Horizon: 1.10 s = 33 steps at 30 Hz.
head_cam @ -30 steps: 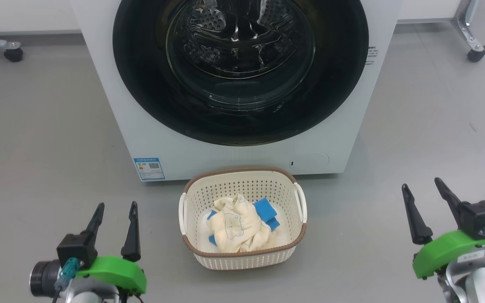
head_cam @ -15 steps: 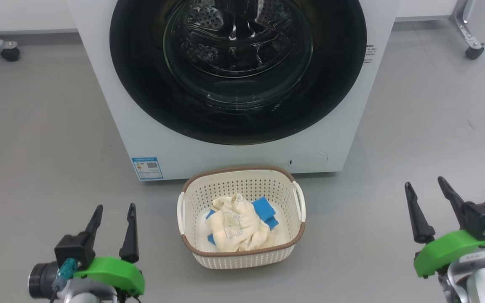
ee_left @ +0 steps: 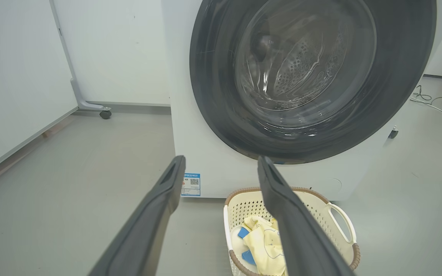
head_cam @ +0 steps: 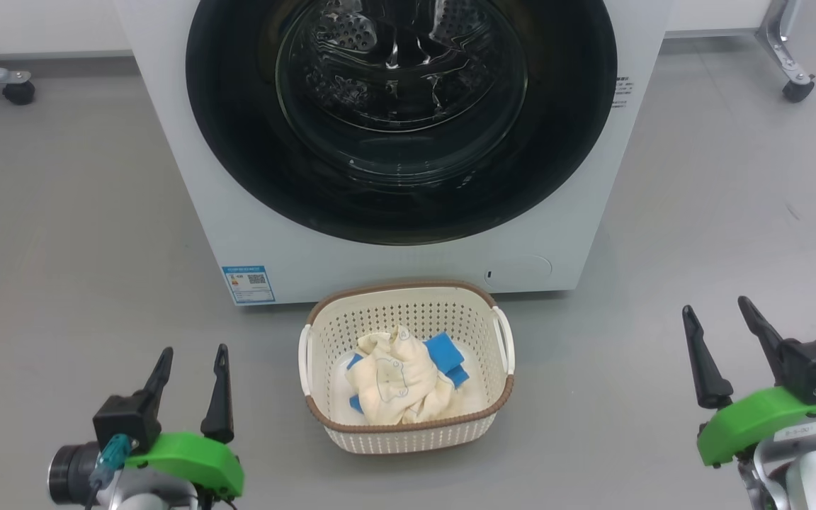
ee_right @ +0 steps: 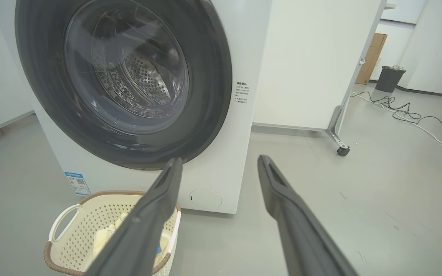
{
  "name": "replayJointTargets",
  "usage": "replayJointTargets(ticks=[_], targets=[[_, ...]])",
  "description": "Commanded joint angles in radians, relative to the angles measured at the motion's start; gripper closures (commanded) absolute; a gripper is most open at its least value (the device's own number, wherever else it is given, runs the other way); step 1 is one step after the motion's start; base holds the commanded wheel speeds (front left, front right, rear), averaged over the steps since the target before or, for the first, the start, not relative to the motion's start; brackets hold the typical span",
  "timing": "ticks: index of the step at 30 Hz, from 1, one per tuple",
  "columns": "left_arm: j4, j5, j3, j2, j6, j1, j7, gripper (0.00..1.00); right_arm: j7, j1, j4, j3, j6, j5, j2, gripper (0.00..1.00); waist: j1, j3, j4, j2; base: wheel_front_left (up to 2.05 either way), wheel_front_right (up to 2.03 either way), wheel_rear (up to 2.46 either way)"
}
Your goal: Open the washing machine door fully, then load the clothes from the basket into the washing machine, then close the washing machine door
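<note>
The white washing machine (head_cam: 252,234) (ee_left: 202,153) (ee_right: 240,126) stands straight ahead with its round black-rimmed door (head_cam: 238,142) (ee_left: 213,99) (ee_right: 209,76) slightly ajar. Close before it on the floor sits the cream basket (head_cam: 408,433) (ee_left: 340,214) (ee_right: 90,218), holding pale yellow clothes (head_cam: 397,382) (ee_left: 267,245) with blue patches. My left gripper (head_cam: 193,348) (ee_left: 221,158) hangs open low on the left, well left of the basket. On the right my right gripper (head_cam: 715,302) (ee_right: 220,157) is open too, nothing between its fingers.
Grey floor lies all round. A wheeled stand leg (head_cam: 794,64) (ee_right: 338,134) is at the back right and a castor (head_cam: 17,88) (ee_left: 105,114) at the back left. Cables (ee_right: 409,115) and a dark bin (ee_right: 389,78) lie further right.
The head camera's picture is practically unchanged. Both grippers stay open in place; nothing else has moved.
</note>
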Motion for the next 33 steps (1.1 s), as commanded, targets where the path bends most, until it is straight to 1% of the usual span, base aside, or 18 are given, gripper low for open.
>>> replayJointTargets(ticks=[1,9,15,20,33], targets=[[-0.028,-0.009,0.028,0.028,0.006,-0.05,-0.006,0.0,-0.003,-0.027,-0.037,0.017,0.0,-0.002,-0.014,0.0,0.0,-0.001,0.0,0.0,0.0,0.0,0.0],[-0.028,-0.014,0.023,0.032,0.016,-0.05,-0.007,0.0,-0.002,-0.027,-0.035,0.013,0.0,0.005,-0.015,0.0,0.0,-0.002,0.0,0.0,0.06,0.08,-0.14],[-0.025,-0.016,0.019,0.037,0.02,-0.049,-0.01,0.0,-0.001,-0.027,-0.027,0.012,0.0,0.01,-0.016,0.0,0.0,-0.003,-0.001,0.0,0.54,0.54,-1.08],[-0.022,-0.018,0.013,0.039,0.02,-0.045,-0.013,0.0,0.006,-0.027,-0.027,0.017,0.0,0.013,-0.015,0.0,0.0,-0.006,-0.009,0.0,0.97,0.97,-1.94],[-0.027,-0.027,0.007,0.049,0.024,-0.051,-0.016,0.0,0.008,-0.029,-0.029,0.008,0.0,0.016,-0.013,0.0,0.0,0.003,-0.021,0.0,1.23,1.23,-2.46]])
